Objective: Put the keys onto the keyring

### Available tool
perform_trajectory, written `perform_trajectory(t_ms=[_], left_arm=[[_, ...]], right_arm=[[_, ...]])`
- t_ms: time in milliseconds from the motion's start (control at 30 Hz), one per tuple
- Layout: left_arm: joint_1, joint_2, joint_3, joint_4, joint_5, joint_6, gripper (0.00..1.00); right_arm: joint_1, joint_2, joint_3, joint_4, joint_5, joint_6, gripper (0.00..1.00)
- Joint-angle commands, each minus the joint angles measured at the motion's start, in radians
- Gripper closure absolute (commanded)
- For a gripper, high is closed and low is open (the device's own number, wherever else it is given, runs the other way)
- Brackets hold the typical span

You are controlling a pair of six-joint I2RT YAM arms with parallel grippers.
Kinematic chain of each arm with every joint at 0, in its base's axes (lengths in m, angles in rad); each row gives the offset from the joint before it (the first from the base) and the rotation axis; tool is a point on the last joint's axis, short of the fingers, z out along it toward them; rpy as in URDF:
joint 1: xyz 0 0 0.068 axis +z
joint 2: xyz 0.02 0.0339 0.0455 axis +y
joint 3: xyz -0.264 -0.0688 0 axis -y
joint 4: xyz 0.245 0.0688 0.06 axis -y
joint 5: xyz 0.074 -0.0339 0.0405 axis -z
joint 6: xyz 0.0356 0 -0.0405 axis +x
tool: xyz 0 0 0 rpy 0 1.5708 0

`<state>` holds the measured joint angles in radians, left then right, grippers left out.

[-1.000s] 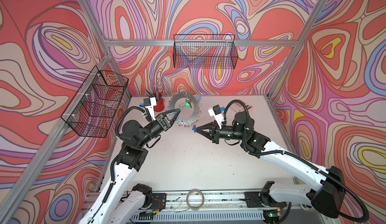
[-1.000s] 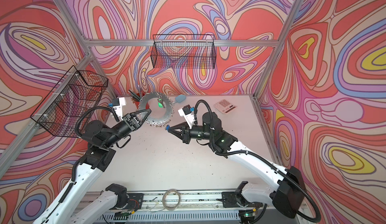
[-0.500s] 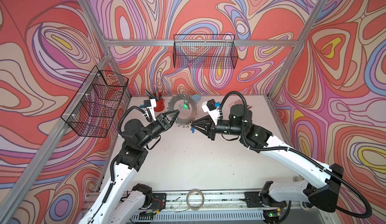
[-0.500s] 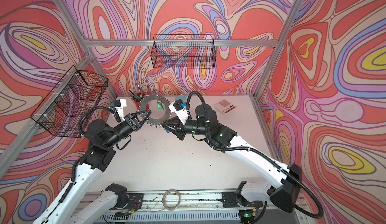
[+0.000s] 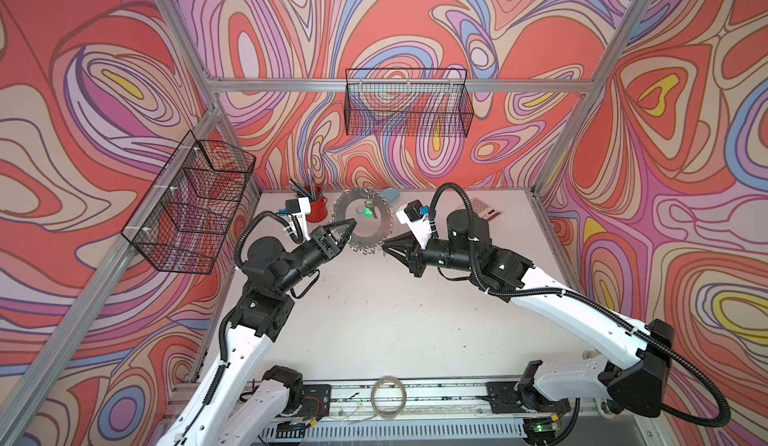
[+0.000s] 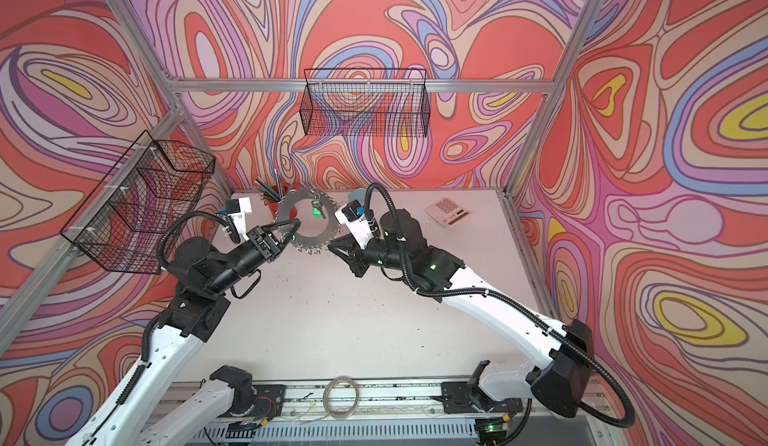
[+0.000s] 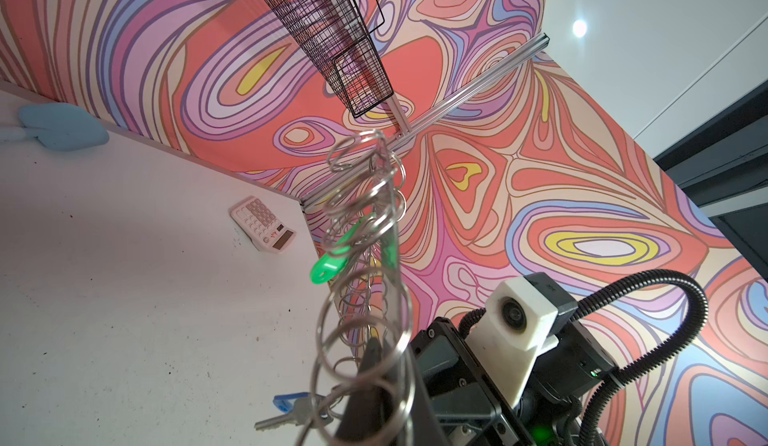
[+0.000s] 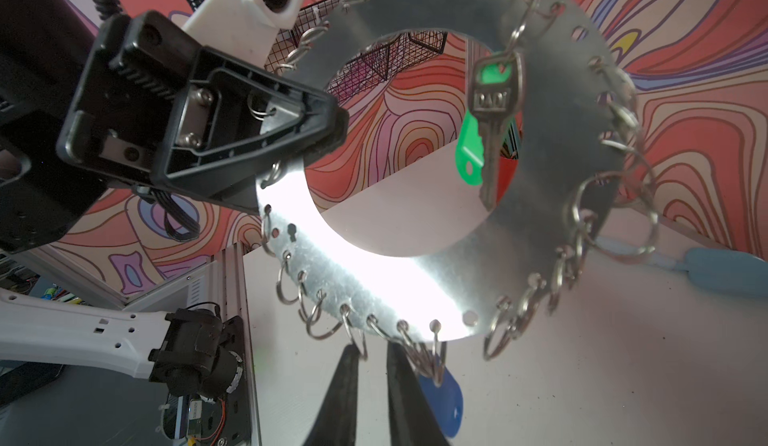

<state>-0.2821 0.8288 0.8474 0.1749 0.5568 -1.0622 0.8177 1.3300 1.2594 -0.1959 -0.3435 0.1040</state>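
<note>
Your keyring [image 8: 561,132] stands upright above the surface [image 5: 374,319], near its 12 o'clock edge. The green key [image 8: 492,103] hangs from a ring at the keyring's 12 o'clock. Your left end effector [image 5: 351,225] is clamped on the rim at 8 o'clock. At 5 o'clock, your right end effector's [image 8: 372,352] fingers stand slightly apart, the blue key [image 8: 442,398] just beside them.
</note>
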Motion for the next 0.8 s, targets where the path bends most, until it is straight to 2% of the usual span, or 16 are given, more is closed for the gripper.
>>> perform_trajectory(t_ms=[0, 200, 667, 767], left_arm=[[0.004, -0.023, 0.035, 0.040, 0.003, 0.015, 1.00], [0.004, -0.022, 0.035, 0.038, 0.002, 0.017, 1.00], [0.005, -0.017, 0.035, 0.049, 0.004, 0.009, 1.00], [0.004, -0.017, 0.036, 0.049, 0.005, 0.009, 1.00]], right_arm=[[0.001, 0.000, 0.002, -0.010, 0.033, -0.024, 0.84], [-0.001, -0.011, -0.015, -0.013, 0.056, -0.026, 0.81], [0.001, 0.032, 0.005, 0.028, 0.008, -0.027, 0.80], [0.000, 0.038, 0.009, 0.029, 0.011, -0.030, 0.77]])
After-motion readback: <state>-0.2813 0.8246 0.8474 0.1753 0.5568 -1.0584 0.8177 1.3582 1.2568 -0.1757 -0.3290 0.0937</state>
